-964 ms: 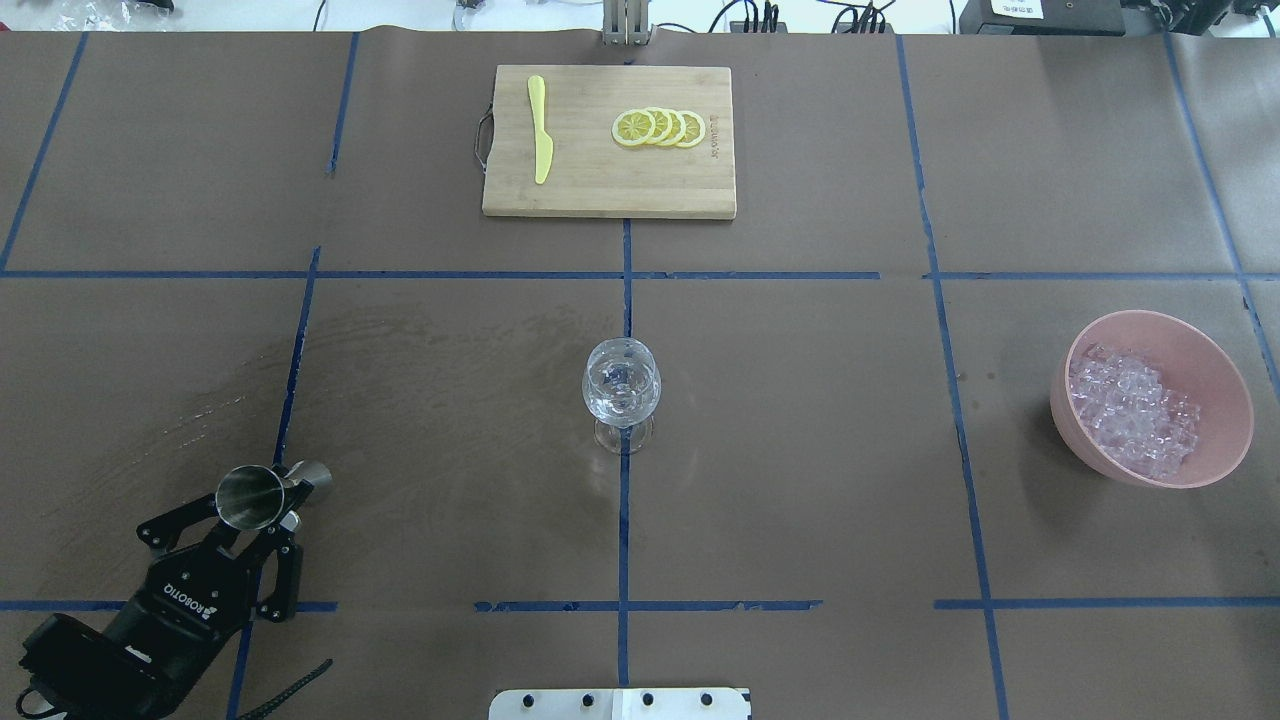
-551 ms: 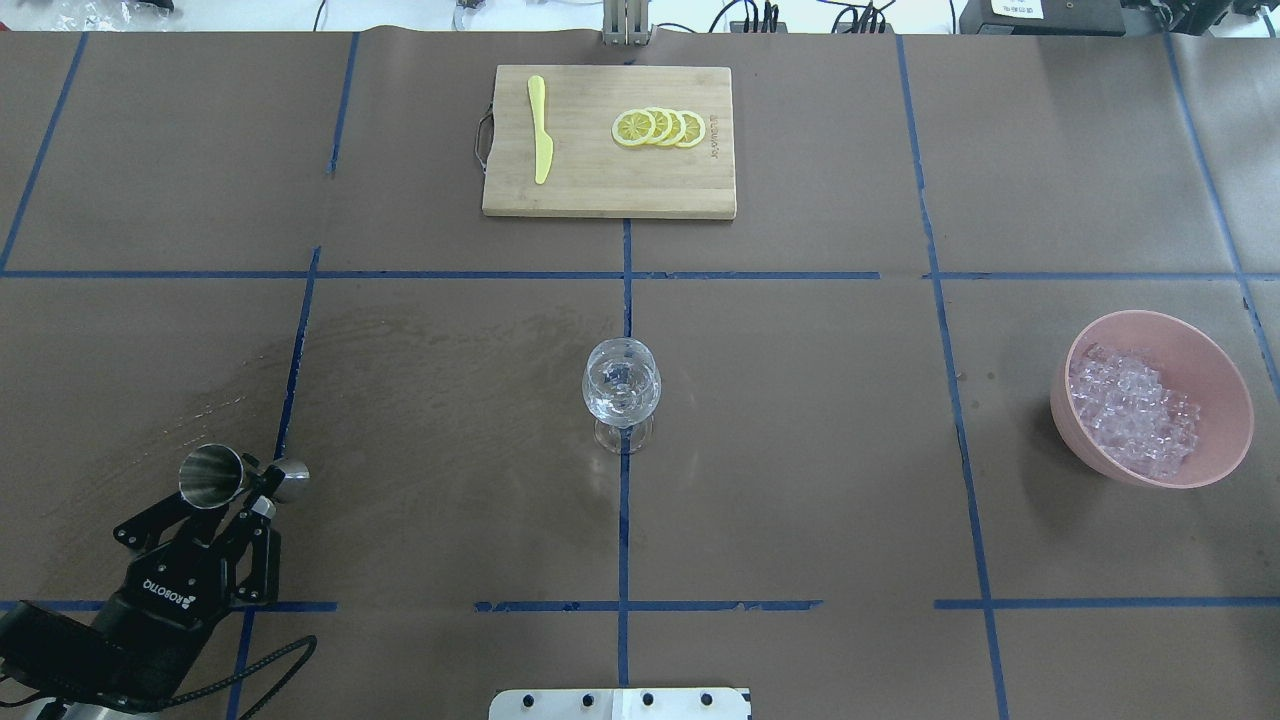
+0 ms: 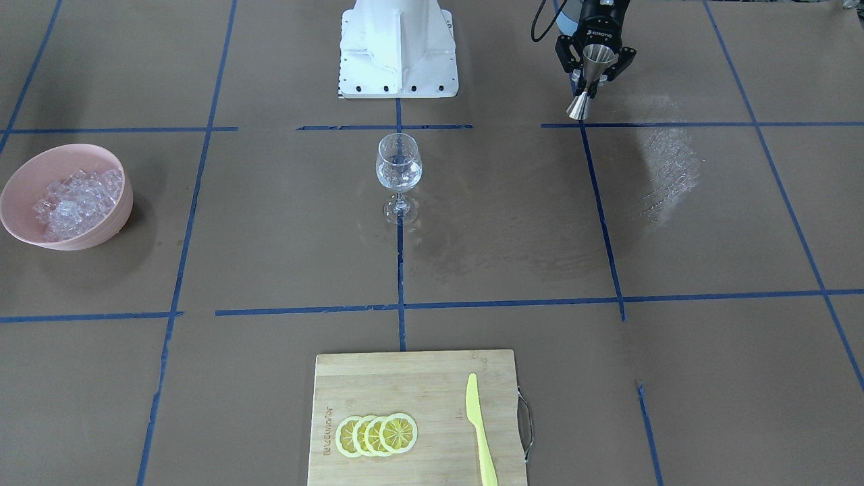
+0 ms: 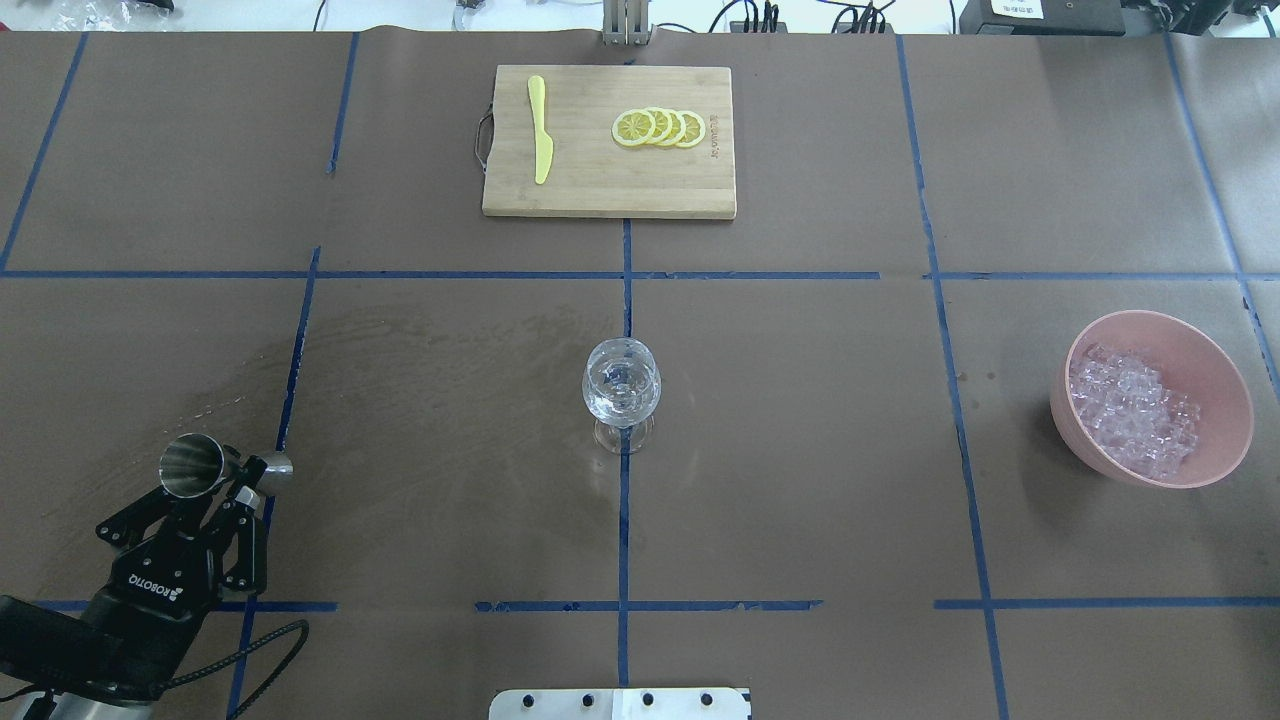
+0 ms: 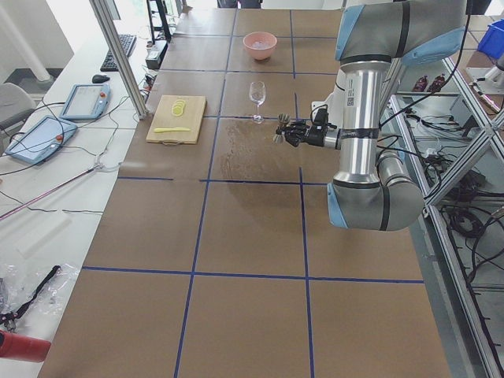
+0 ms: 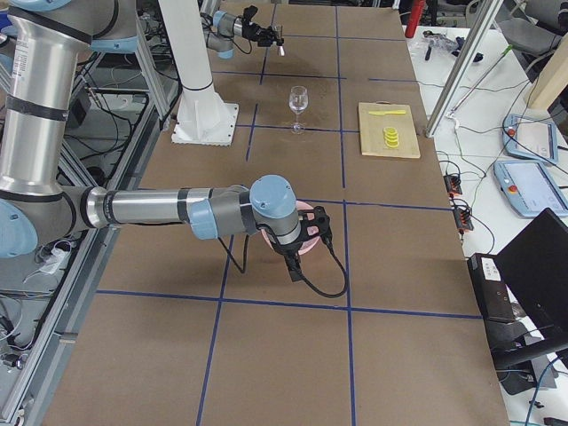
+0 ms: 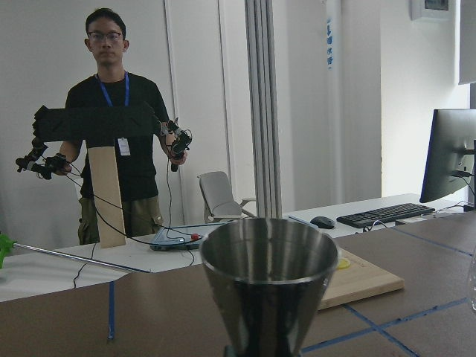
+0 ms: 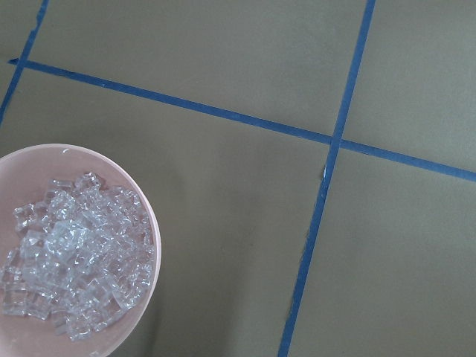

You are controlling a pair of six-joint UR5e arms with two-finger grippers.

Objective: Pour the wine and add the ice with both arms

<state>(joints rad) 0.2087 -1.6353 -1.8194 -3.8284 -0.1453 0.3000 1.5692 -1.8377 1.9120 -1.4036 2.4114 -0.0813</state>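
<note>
My left gripper (image 4: 232, 480) is shut on a steel jigger (image 4: 192, 466) at its waist and holds it nearly upright over the table's near left corner. It also shows in the front view (image 3: 590, 75), and the jigger's cup shows at the lower middle of the left wrist view (image 7: 268, 279). The clear wine glass (image 4: 621, 385) stands at the table's centre. The ice (image 4: 1135, 412) is heaped in a pink bowl (image 4: 1222, 372) at the right. My right gripper (image 6: 311, 232) hangs over that bowl, open. The right wrist view shows the ice (image 8: 74, 264) below.
A wooden cutting board (image 4: 600, 190) with lemon slices (image 4: 660, 128) and a yellow knife (image 4: 540, 130) lies at the far centre. The white base block (image 3: 398, 47) sits at the robot's edge. Wet streaks (image 3: 665, 169) mark the paper on the left arm's side.
My left gripper has carried the jigger to the left, away from the wine glass, and tipped it more upright. Glass, bowl and board have not moved.
</note>
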